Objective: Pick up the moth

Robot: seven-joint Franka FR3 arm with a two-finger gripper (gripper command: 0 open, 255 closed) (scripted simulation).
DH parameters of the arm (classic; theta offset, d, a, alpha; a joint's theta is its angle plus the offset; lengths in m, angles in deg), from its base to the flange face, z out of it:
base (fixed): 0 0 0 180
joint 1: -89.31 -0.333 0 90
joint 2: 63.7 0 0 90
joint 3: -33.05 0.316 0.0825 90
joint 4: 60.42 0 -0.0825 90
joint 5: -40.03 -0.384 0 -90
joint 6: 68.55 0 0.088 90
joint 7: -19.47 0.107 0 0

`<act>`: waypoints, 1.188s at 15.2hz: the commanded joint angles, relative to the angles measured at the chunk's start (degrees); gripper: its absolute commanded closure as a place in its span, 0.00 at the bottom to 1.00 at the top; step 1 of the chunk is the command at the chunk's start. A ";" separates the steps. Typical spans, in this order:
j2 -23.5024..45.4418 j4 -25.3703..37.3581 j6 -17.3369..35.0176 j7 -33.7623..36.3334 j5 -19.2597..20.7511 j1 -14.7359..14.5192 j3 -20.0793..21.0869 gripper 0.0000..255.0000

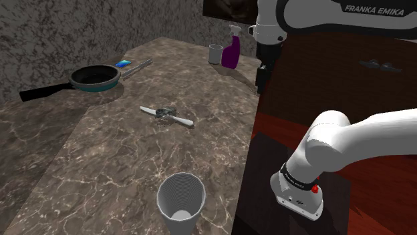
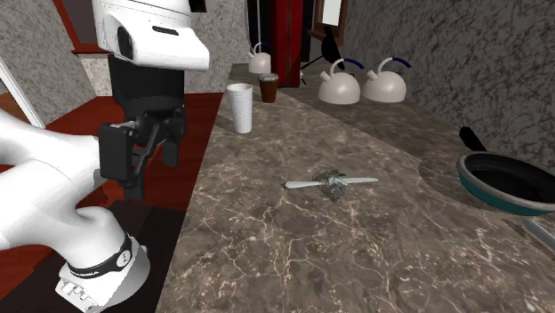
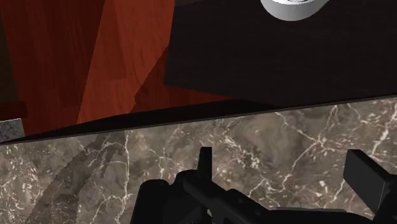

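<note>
White arm (image 1: 347,143) nearest, its pincer (image 3: 283,168) spread above the marbled surface's (image 1: 100,160) edge.
Shoulder view: teal pan (image 1: 95,78) at ten o'clock, ribbed cup (image 1: 180,199) at six; the grey moth (image 1: 164,111) lies mid-surface, touching a white utensil (image 1: 182,121), at eight o'clock from the pincer, well apart.

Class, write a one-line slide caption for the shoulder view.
Moth lies on the marbled counter between frying pan and ribbed cup; arm alongside.

A brown marble countertop (image 1: 133,167) is running along a grey mottled wall (image 1: 53,33), and reddish wooden flooring (image 3: 57,63) is lying beside it.
</note>
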 commanded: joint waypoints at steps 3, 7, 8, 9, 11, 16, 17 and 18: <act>4.77 1.93 2.51 -2.61 -0.24 -1.08 -0.68 0.00; 14.19 6.57 6.60 -7.96 -1.10 -3.25 -1.64 0.00; 16.51 7.87 7.43 -9.32 -1.40 -3.79 -1.80 0.00; 18.81 9.23 8.18 -10.69 -1.72 -4.32 -1.92 0.00; 23.35 12.12 9.44 -13.42 -2.42 -5.35 -2.05 0.00; 34.33 20.20 11.27 -20.19 -4.44 -7.72 -1.73 0.00; 36.46 21.96 11.42 -21.52 -4.85 -8.15 -1.56 0.00; 38.58 23.76 11.50 -22.82 -5.27 -8.57 -1.35 0.00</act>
